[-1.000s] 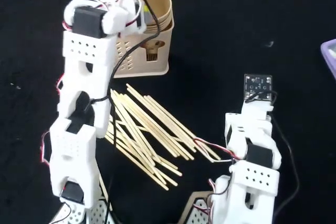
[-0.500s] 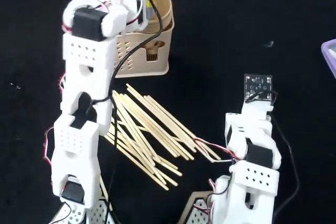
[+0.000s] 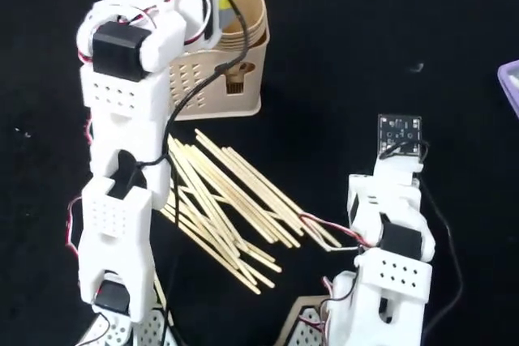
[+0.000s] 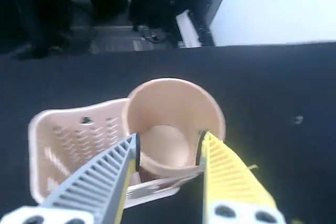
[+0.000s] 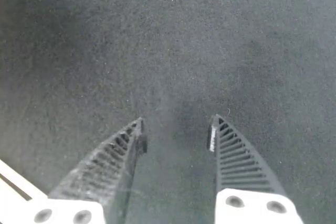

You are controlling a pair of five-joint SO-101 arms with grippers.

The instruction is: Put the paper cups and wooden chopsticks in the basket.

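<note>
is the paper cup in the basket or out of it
In, and upright: the paper cup stands inside one end of the basket, its open rim up above the basket wall.

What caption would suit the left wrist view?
Open left gripper framing a paper cup that stands in the basket.

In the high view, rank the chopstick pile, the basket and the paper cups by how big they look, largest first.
1. The chopstick pile, spread widest across the table.
2. The basket, though an arm hides part of it.
3. The paper cups, standing stacked inside the basket.
</note>
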